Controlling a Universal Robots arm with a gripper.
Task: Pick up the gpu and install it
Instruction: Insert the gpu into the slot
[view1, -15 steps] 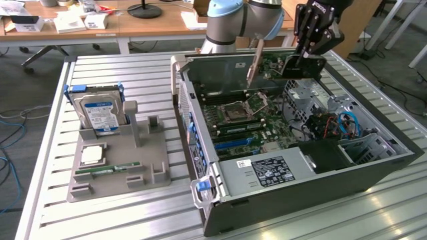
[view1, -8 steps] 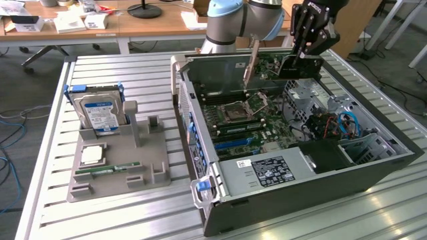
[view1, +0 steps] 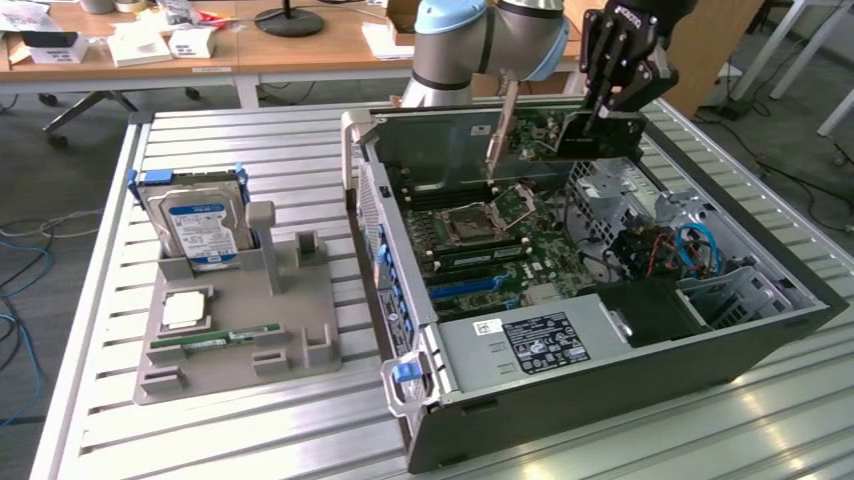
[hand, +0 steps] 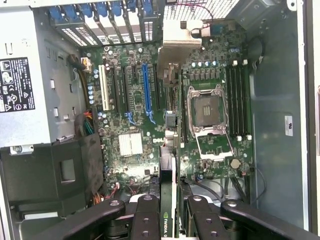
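Tabletop of metal slats (view1: 240, 435) carries an open tower case (view1: 641, 390) at 3 o'clock in the exterior view. It lies on its side, likely so the motherboard (view1: 521, 270) faces up for access. Grey parts holder (view1: 227, 370) sits at 9 o'clock, with a hard drive (view1: 200, 225) standing in it. Gripper (view1: 598, 118) at 1 o'clock, over the case, jaws clamped on the gpu (view1: 581, 145). Card hangs edge-down, clear of the board, seemingly so its connector edge faces slots like the blue slot (hand: 146, 87). Slim card: green board, black shroud, silver bracket (view1: 505, 125) at one end.
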